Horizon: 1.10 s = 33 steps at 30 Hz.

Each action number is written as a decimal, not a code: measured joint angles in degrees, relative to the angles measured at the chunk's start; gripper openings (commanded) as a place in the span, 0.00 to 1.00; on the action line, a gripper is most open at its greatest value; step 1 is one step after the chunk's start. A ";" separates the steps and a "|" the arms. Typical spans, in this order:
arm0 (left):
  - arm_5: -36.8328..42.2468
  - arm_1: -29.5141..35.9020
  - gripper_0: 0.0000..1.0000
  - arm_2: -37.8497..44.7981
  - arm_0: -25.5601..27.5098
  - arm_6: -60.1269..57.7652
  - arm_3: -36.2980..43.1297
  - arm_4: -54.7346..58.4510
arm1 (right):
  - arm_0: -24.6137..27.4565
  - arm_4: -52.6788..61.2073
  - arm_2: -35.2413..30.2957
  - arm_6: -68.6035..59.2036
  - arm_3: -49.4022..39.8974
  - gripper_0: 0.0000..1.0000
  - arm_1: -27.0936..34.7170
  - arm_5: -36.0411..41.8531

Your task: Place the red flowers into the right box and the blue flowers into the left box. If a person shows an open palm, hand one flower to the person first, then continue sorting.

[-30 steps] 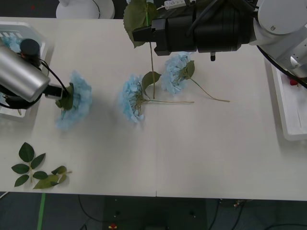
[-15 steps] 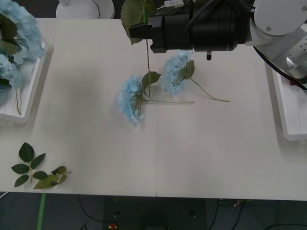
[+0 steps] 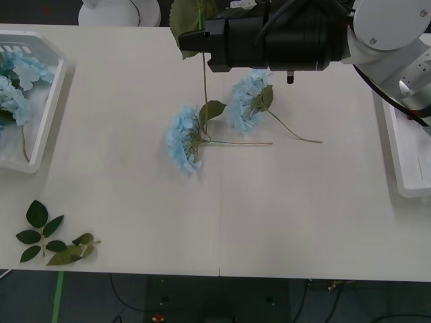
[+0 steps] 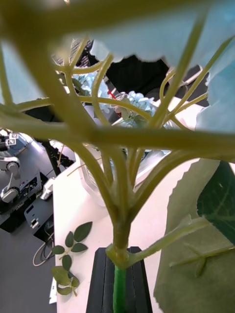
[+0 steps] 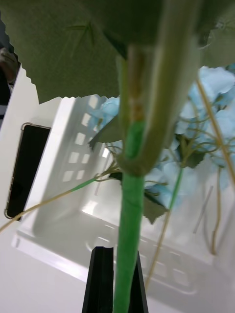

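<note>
A blue hydrangea stem (image 5: 128,254) is pinched upright between the closed black fingers of the left gripper (image 5: 115,281) directly above the left box (image 5: 63,230), already holding blue clusters, while the right gripper (image 4: 119,283), at the far centre, is clamped on another stem (image 3: 205,87).

**White table over a dark floor**

A broad, matte white rectangular tabletop (image 3: 222,202) spans nearly the whole front view, evenly lit, with a thin seam at its near edge. Below it, along the bottom, lies dark grey floor (image 3: 337,303) with a green tape strip (image 3: 58,299) at lower left.
</note>
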<state>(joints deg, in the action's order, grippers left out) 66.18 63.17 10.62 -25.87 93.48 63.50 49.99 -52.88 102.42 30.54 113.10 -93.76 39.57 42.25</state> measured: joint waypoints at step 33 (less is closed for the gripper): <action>-19.00 4.92 0.80 -20.37 3.44 10.79 -9.28 6.51 | -0.13 -0.10 0.15 -0.29 0.02 0.00 -0.50 -1.08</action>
<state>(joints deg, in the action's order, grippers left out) 47.18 68.09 -9.75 -22.42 104.27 54.22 56.51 -53.00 102.32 30.70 112.80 -93.75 39.08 41.18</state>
